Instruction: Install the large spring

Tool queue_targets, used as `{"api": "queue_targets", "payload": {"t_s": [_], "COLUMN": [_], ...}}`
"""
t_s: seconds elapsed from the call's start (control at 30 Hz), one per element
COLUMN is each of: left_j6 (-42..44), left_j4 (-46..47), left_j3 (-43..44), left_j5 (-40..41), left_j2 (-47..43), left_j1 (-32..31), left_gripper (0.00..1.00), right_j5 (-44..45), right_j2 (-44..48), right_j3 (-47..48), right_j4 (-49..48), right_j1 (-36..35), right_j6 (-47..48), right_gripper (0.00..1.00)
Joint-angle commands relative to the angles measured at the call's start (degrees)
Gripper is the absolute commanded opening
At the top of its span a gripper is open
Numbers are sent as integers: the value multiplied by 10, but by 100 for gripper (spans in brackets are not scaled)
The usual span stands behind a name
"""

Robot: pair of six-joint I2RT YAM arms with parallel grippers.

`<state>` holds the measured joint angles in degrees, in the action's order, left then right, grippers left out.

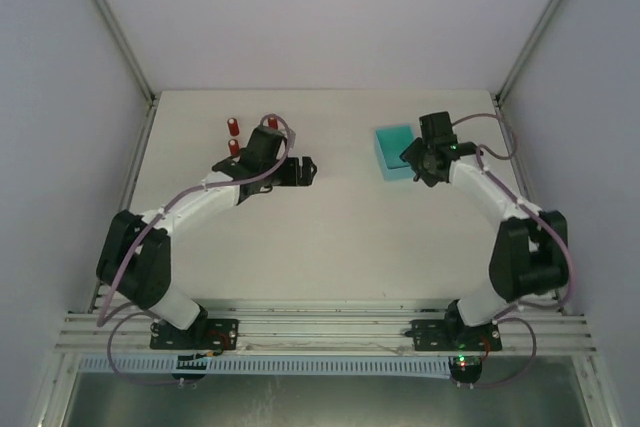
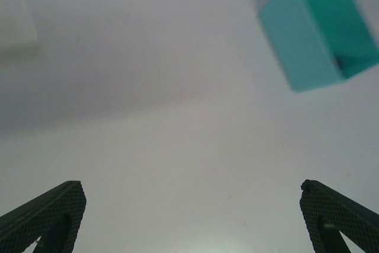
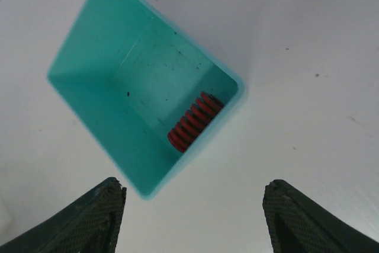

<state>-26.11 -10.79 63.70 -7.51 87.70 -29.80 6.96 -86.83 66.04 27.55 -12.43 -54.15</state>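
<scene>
A: Where is the spring (image 3: 194, 121)?

B: In the teal bin (image 3: 89, 105). It is red and lies on its side on the bin floor, along one wall and close to a corner. Nothing touches it.

A: And the bin?

B: On the worktop (image 1: 350, 247), toward the far right corner, open side up.

A: What about the right fingers (image 3: 103, 211)?

B: Spread, with nothing between them. They hang above the bin's right side; in the wrist view the bin and spring sit just ahead of the tips.

A: The left fingers (image 2: 59, 205)?

B: Spread as wide as they go, and empty. They point across the worktop toward the bin, which shows blurred at the upper right of their wrist view, well apart from them.

A: Anything else on the worktop?

B: Three red posts (image 1: 232, 127), upright near the far left corner, just beside the left wrist. I cannot tell what they are.
</scene>
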Motion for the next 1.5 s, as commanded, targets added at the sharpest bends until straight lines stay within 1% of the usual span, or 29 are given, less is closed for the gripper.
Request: {"api": "queue_targets", "payload": {"t_s": [0.0, 0.17, 0.27, 0.33, 0.43, 0.53, 0.6, 0.67, 0.77, 0.9, 1.03, 1.1, 1.27, 1.37, 1.47], "left_j6": [33, 28, 30, 28, 27, 28, 32, 35, 36, 39, 42, 42, 43, 44, 44], "left_j4": [-71, -59, -63, -64, -64, -65, -69, -70, -70, -70, -74, -74, -74, -75, -75], "left_j3": [29, 32, 31, 31, 31, 31, 32, 33, 34, 34, 38, 38, 37, 37, 36], "left_j5": [-4, -29, -26, -26, -30, -30, -25, -22, -22, -22, -19, -18, -19, -18, -18], "left_j2": [28, 34, 36, 37, 37, 35, 34, 33, 34, 37, 38, 38, 38, 38, 37], "left_j1": [17, 38, 41, 42, 41, 41, 42, 42, 42, 44, 45, 46, 47, 48, 48], "left_gripper": [99, 99, 99, 99, 99, 99, 99, 99, 99, 99, 99, 99, 99, 99, 99], "right_j5": [-10, 0, -3, -4, -2, -6, -6, 1, 8, 13, 18, 18, 26, 27, 29], "right_j2": [-65, -105, -139, -152, -164, -189, -198, -199, -207, -223, -223, -224, -250, -261, -266], "right_j3": [57, 64, 84, 83, 77, 95, 109, 115, 131, 155, 163, 175, 232, 249, 256], "right_j4": [27, -8, 16, 20, 7, 5, 14, 13, 35, 85, 104, 115, 168, 184, 193], "right_j1": [1, 4, 6, 5, 7, 11, 13, 13, 16, 23, 29, 33, 39, 39, 44], "right_j6": [-25, -46, -64, -74, -82, -73, -67, -54, -30, 8, 59, 100, 211, 275, 316], "right_gripper": [64, 54, 53, 50, 50, 48, 43, 36, 27, 20, 18, 18, 13, 12, 12]}}
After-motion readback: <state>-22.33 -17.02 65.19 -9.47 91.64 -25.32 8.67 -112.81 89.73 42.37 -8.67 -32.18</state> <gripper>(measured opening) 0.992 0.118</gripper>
